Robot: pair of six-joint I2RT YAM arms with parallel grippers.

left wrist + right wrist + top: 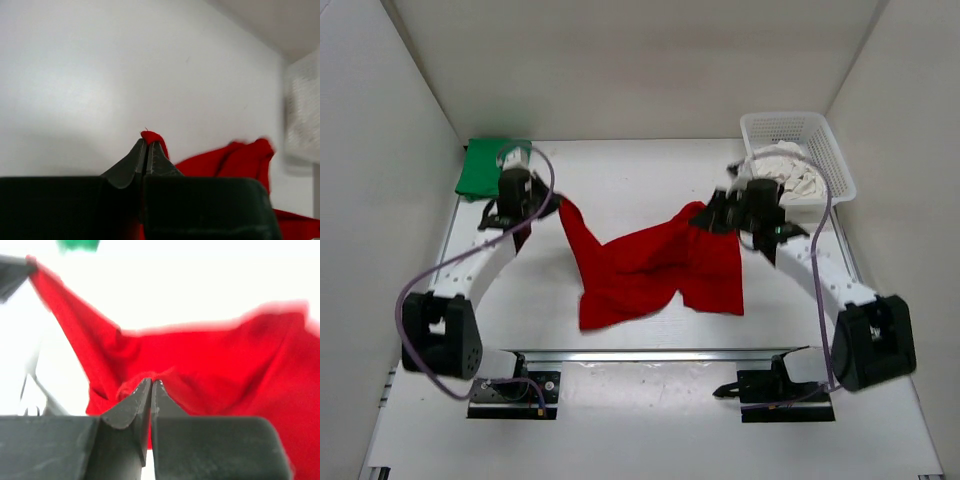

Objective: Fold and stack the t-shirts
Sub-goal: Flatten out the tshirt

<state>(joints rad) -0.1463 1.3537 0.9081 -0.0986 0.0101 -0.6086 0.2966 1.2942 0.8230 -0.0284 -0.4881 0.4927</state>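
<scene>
The red t-shirt (650,265) hangs stretched between both grippers above the table's middle, its lower part draped on the table. My left gripper (552,203) is shut on one red corner (152,137). My right gripper (712,215) is shut on another red edge (145,382). The green t-shirt (485,166) lies folded at the back left, partly behind the left arm; a blurred bit of it shows in the right wrist view (77,244). The off-white t-shirt (790,178) lies crumpled in the basket.
A white mesh basket (825,140) stands at the back right, close behind the right arm, and shows blurred in the left wrist view (302,115). White walls enclose the table on three sides. A metal rail (650,355) runs along the near edge.
</scene>
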